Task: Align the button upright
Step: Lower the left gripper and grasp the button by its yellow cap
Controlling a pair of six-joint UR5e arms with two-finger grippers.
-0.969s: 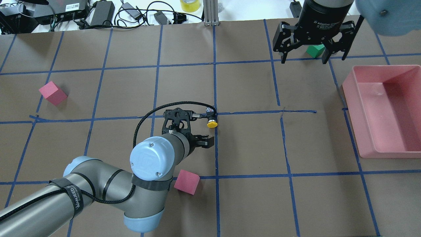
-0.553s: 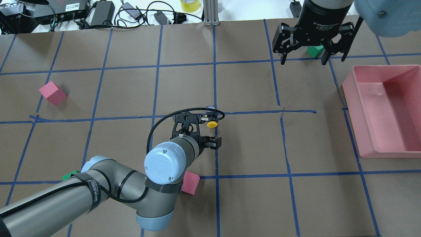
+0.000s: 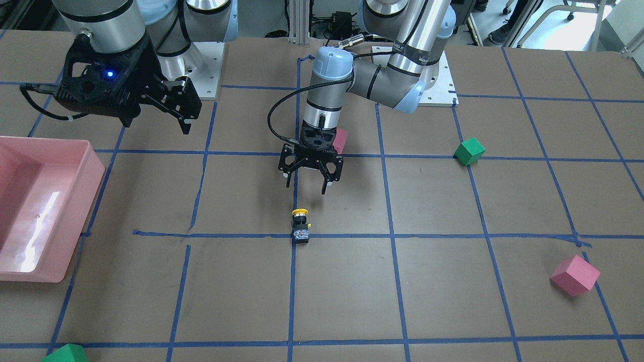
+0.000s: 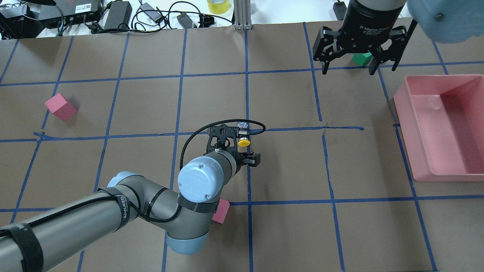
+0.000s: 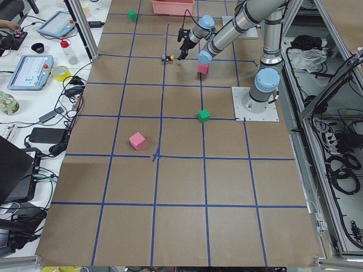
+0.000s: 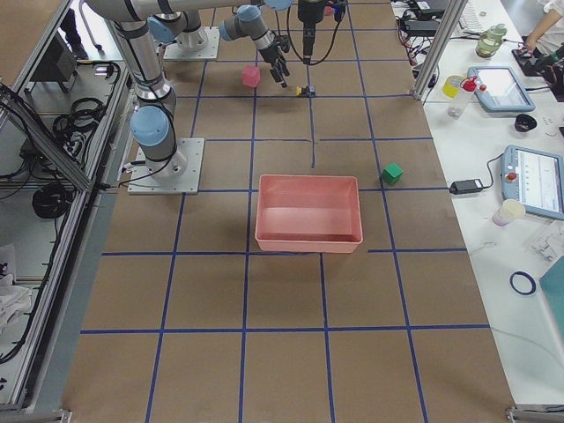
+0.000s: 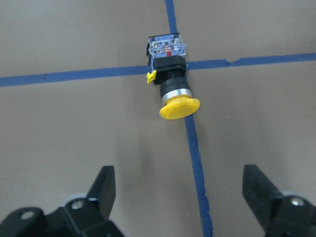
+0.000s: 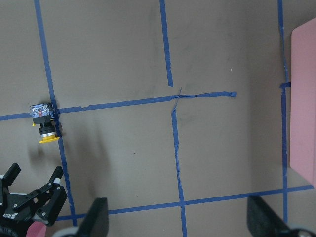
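The button lies on its side at a blue tape crossing, its yellow cap toward the robot and its whitish base away. It also shows in the overhead view, the left wrist view and the right wrist view. My left gripper is open and empty. It hangs above the table just on the robot's side of the button, which lies ahead of its spread fingers. My right gripper is open and empty, high over the far right of the table.
A pink bin stands at the right edge. One pink cube sits under my left arm and another at the far left. One green cube lies well beyond my right gripper, another by my left arm's base.
My left arm has swung to the right, bringing its open gripper in line with the button. The button has not moved. The right gripper has barely shifted.
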